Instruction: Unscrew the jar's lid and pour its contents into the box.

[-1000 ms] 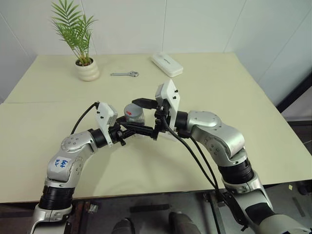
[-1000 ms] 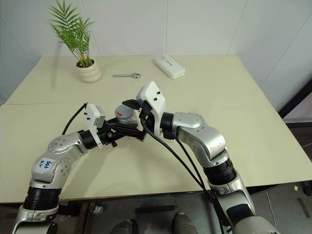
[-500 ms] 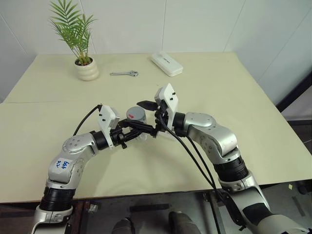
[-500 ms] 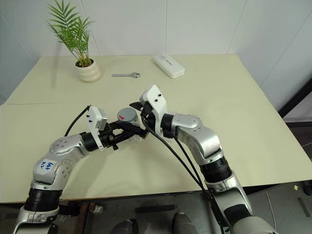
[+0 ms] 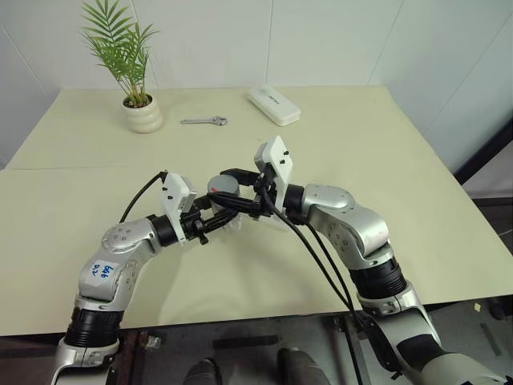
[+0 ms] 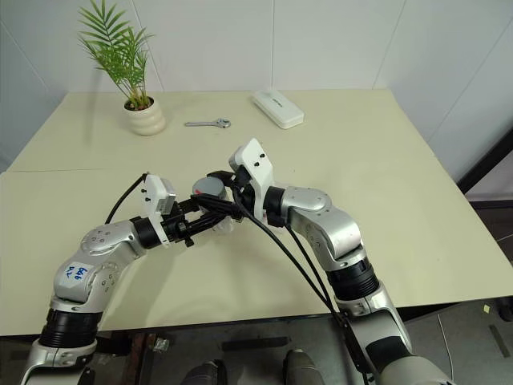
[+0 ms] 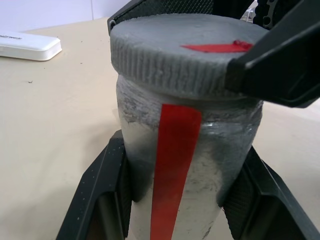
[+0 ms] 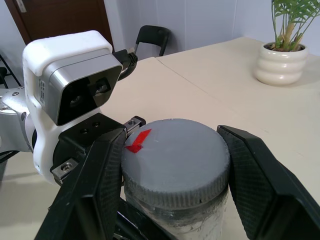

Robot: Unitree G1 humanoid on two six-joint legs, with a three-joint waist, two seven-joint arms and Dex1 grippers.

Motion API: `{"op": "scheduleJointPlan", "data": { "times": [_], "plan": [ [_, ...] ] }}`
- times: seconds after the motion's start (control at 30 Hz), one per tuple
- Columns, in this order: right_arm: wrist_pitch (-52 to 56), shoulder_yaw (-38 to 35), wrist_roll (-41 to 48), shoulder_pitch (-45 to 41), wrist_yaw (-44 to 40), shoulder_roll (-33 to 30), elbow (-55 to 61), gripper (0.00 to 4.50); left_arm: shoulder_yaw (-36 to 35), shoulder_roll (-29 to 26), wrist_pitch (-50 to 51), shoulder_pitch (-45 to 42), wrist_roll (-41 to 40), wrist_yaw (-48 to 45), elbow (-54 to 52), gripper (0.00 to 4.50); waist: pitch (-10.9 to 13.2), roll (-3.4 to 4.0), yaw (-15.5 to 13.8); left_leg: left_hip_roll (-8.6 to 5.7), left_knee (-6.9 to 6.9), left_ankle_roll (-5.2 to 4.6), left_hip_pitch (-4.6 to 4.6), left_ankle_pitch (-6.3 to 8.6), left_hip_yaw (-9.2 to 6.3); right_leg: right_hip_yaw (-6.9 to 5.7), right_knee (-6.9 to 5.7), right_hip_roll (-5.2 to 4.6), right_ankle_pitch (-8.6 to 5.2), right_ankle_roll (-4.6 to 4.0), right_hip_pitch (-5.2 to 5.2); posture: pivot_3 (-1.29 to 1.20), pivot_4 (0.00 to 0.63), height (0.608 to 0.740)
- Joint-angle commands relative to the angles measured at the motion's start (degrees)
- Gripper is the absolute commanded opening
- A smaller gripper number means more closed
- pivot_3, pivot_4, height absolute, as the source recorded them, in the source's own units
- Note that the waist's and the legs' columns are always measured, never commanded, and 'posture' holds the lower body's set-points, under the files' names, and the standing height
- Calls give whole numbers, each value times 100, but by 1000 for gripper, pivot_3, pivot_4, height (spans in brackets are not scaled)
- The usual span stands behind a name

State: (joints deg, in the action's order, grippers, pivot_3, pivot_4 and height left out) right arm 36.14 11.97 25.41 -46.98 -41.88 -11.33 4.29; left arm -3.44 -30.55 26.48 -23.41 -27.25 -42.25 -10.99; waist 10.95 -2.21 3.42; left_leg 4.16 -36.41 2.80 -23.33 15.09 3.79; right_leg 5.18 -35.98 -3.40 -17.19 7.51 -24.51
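clamping lid (image 8: 175,155) between right jaws

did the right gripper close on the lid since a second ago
Yes. The right gripper has shut on the lid of the jar; its fingers earlier stood open, apart from it.

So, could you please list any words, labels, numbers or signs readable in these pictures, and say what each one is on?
Handwritten blue marks on a white sticker on the left upper arm: too small to read.
Faint grey print on the white oblong plastic case: too blurred to read.
Red tape strip down the silvery cylindrical jar: no lettering.
Red tape mark on the round grey ribbed lid: no lettering.
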Motion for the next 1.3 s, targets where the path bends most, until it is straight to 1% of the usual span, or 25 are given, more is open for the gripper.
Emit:
{"op": "scheduleJointPlan", "data": {
  "times": [0.03, 0.07, 0.1, 0.13, 0.2, 0.27, 0.33, 0.47, 0.77, 0.8, 0.87, 0.9, 0.93, 1.13, 1.23, 1.3],
  "plan": [
    [-300, -153, 280, -275, -714, -125, 40, 2557, -80, -112, -279, -142, -480, -907, -116, 1909, 0, 0, -3, 0, 1, 0, 0, 0, 0, 0, 0, 1, 0, 0, 0, 0, 150, 740],
    [-363, -105, 373, -332, -1149, -244, 16, 2557, -211, -83, -173, -273, -786, -1077, -77, 1909, 2, 3, -8, 0, 1, 0, 0, 0, 0, 0, 1, 1, 0, 0, 0, 0, 150, 740],
    [-436, -82, 500, -398, -1651, -377, -14, 2557, -257, -107, -145, -421, -898, -1253, 25, 1909, 4, 6, -13, 0, -1, 0, -1, 0, 1, -1, 1, 0, 0, 0, 0, 0, 150, 740],
    [-499, -66, 585, -453, -2003, -466, -62, 2557, -276, -130, -132, -531, -943, -1378, 122, 1909, 4, 6, -18, -1, -4, -1, -6, 0, 1, -1, 3, 0, 1, 2, 0, 0, 150, 740],
    [-679, 107, 475, -707, -2617, -695, -317, 2557, -105, -360, -201, -687, -811, -1863, 284, 1909, 4, 6, -24, 0, -9, -2, -5, 0, -1, -3, 2, 1, 1, 2, 2, 0, 150, 740],
    [-751, 144, 443, -1028, -3049, -808, -613, 2557, 18, -540, -232, -802, -775, -2289, 361, 1909, 4, 7, -1, 0, -10, -2, -2, 0, -1, -3, 2, 2, 1, 2, 5, 0, 150, 740],
    [-804, 130, 437, -1203, -3254, -824, -807, 2557, 64, -624, -233, -849, -800, -2506, 398, 1909, 5, 8, 25, 0, -9, -2, 1, 0, 1, -1, 0, 4, 1, 2, 5, 0, 150, 740],
    [-928, 100, 360, -1307, -3370, -779, -1020, 2557, 67, -610, -391, -873, -683, -2573, 458, 1909, 5, 8, 19, 11, -8, -2, 1, 0, 1, -1, -1, 13, 0, -1, 3, 0, 150, 740],
    [-825, 12, 402, -1159, -3119, -644, -964, 2557, -29, -648, -319, -788, -689, -2419, 364, 1909, 5, 8, 5, 13, -18, -1, -3, 0, 1, -1, -4, 13, 0, -1, 1, 0, 150, 740],
    [-815, -74, 451, -1171, -3029, -599, -984, 3272, -49, -648, -315, -779, -681, -2373, 357, 1909, 5, 8, 6, 13, -20, -1, -3, 0, 1, -1, -6, 13, 0, -1, 1, 0, 150, 740],
    [-940, -199, 426, -1189, -2893, -581, -1012, 3819, -80, -677, -301, -739, -661, -2295, 327, 1909, 5, 8, 10, 14, -25, -1, -3, 0, 1, -1, -9, 13, 0, -1, 1, 0, 150, 740],
    [-1035, -247, 391, -1186, -2850, -595, -1019, 4211, -99, -694, -270, -715, -659, -2243, 316, 1909, 5, 8, 6, 14, -27, -1, -3, 0, 1, -1, -11, 13, 0, 0, 1, 0, 150, 740],
    [-1091, -270, 370, -1180, -2825, -609, -1020, 4485, -110, -707, -245, -701, -663, -2209, 308, 1909, 5, 8, 0, 14, -28, -1, -3, 0, 1, -1, -12, 14, 0, -1, 1, 0, 150, 740],
    [-1052, -370, 359, -1113, -2758, -747, -921, 4485, -215, -757, -158, -596, -645, -2021, 275, 1909, 5, 8, -1, 15, -38, -2, -6, 0, 1, -1, -16, 14, 0, -1, 1, 0, 150, 740],
    [-1004, -364, 372, -1087, -2656, -728, -843, 4485, -227, -748, -209, -590, -582, -1934, 283, 1909, 5, 8, 1, 15, -43, -2, -6, 0, 1, 0, -19, 14, 0, -1, 1, 0, 150, 740],
    [-869, -225, 289, -1059, -2447, -635, -714, 4485, -241, -695, -73, -624, -633, -1759, 281, 1909, 5, 8, 1, 15, -47, -2, -6, 0, 1, 0, -22, 14, 0, -1, 1, 0, 150, 740]
  ]
}}
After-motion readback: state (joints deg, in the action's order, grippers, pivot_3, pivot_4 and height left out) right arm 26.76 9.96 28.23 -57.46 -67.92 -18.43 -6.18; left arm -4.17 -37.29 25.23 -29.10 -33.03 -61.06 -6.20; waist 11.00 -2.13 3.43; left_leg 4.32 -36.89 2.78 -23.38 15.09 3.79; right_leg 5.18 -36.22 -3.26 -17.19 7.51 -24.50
